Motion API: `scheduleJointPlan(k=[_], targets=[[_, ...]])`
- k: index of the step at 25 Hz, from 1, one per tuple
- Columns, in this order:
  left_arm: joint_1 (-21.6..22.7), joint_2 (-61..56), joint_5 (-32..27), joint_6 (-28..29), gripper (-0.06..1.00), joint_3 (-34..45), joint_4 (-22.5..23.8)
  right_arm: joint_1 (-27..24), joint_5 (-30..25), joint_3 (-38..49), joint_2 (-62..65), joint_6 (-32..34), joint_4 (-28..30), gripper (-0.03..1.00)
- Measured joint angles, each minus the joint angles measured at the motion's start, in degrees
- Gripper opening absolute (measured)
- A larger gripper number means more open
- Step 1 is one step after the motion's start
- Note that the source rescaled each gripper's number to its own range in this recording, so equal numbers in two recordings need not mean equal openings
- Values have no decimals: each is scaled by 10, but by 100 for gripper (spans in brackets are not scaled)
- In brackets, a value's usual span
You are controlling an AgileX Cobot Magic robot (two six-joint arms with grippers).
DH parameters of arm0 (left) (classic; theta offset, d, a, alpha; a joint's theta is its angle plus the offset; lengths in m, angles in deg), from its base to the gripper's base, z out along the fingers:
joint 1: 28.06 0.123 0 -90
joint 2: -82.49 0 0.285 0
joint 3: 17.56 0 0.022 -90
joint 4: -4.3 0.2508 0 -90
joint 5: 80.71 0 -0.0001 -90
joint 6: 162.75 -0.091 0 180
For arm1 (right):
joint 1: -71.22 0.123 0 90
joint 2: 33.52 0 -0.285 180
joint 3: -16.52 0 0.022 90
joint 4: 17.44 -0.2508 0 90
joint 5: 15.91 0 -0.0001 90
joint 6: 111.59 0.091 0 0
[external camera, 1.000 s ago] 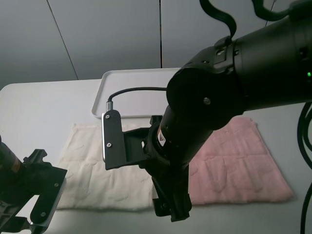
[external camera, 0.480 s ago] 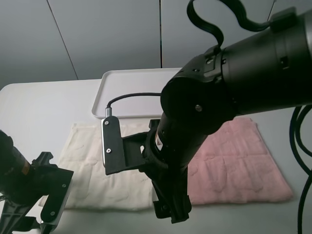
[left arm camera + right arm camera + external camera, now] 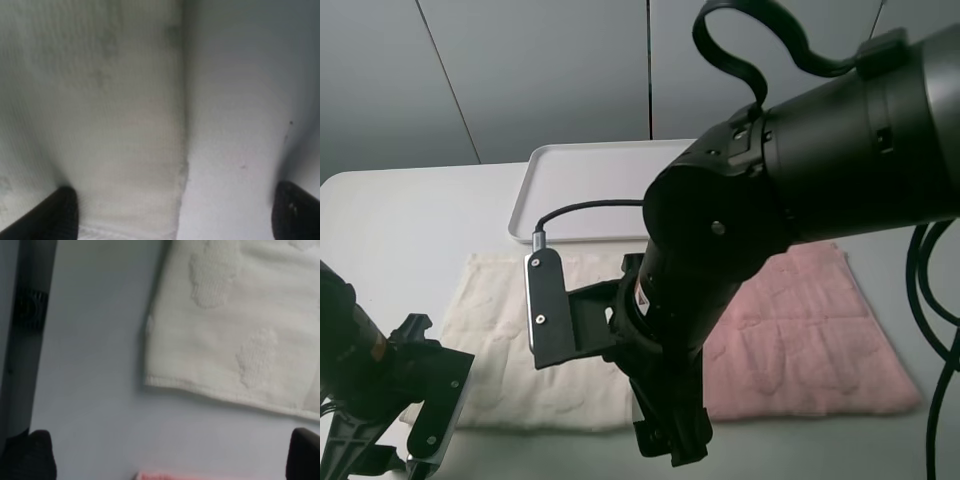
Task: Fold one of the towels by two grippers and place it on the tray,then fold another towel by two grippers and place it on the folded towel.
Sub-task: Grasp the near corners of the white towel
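A cream towel (image 3: 500, 330) lies flat on the table, left of a pink towel (image 3: 810, 340) that also lies flat. A white tray (image 3: 580, 190) stands behind them. My left gripper (image 3: 390, 450) is low over the cream towel's front left corner. In the left wrist view it (image 3: 175, 215) is open, with the towel's edge (image 3: 115, 125) between the fingertips (image 3: 55, 210). My right gripper (image 3: 670, 440) hangs over the cream towel's front right corner. In the right wrist view it (image 3: 167, 455) is open above that corner (image 3: 235, 325), with a sliver of the pink towel (image 3: 190, 475) in view.
The white table (image 3: 400, 220) runs to the left and front of the towels. The bulky right arm (image 3: 770, 190) hides the seam between the two towels and part of the tray. A grey panelled wall (image 3: 520, 70) stands behind the table.
My left gripper has moved right and forward toward the cream towel's front left corner. My right arm has shifted slightly left and lower over the front right corner. The towels have not moved.
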Motion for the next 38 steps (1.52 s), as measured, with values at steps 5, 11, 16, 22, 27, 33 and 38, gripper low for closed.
scheduleJointPlan(k=[5, 11, 16, 22, 27, 33, 38], targets=[[0, 0, 0, 0, 100, -1, 0, 37, 14, 0, -36, -9, -2, 100], [0, 0, -1, 0, 100, -1, 0, 68, 53, -3, -67, 19, -2, 100], [0, 0, -3, 0, 100, -1, 0, 71, 18, -36, -111, 77, 53, 100], [0, 0, -3, 0, 100, -1, 0, 71, 7, -60, -143, 91, 78, 100], [0, 0, -3, 0, 100, -1, 0, 71, 4, -60, -158, 93, 88, 100], [0, 0, -3, 0, 100, -1, 0, 71, 4, -60, -175, 98, 92, 100], [0, 0, -3, 0, 100, -1, 0, 71, 0, -65, -181, 99, 96, 100]])
